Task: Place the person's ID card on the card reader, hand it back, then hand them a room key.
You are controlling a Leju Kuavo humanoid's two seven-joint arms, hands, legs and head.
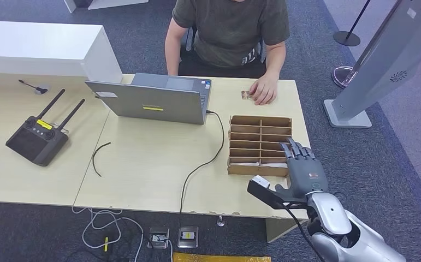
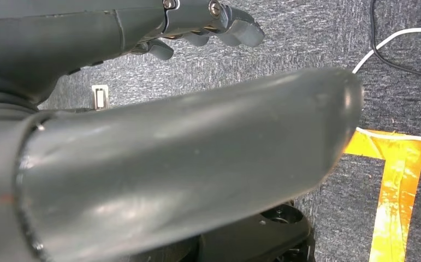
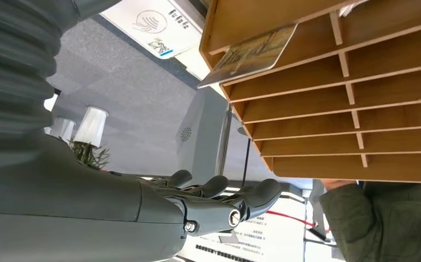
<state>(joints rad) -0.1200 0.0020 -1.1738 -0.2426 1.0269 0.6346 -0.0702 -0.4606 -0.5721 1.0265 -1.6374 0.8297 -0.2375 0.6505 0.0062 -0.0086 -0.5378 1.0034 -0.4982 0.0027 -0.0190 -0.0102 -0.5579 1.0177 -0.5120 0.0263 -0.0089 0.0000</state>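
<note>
Right hand (image 1: 304, 170) spread, empty, beside slotted card rack (image 1: 260, 144). ID card (image 1: 246, 95) under person's hand (image 1: 264, 90): thin, stiff, light, likely slippery; pinch by exposed edge. Left hand (image 2: 208, 22): fingers extended, empty.

Left hand (image 2: 197, 24) — fingers extended, above carpet (image 2: 306, 49)

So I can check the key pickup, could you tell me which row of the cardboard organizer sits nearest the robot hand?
The row nearest the table's front edge of the cardboard organizer; the right robot hand hovers beside its right end.
</note>
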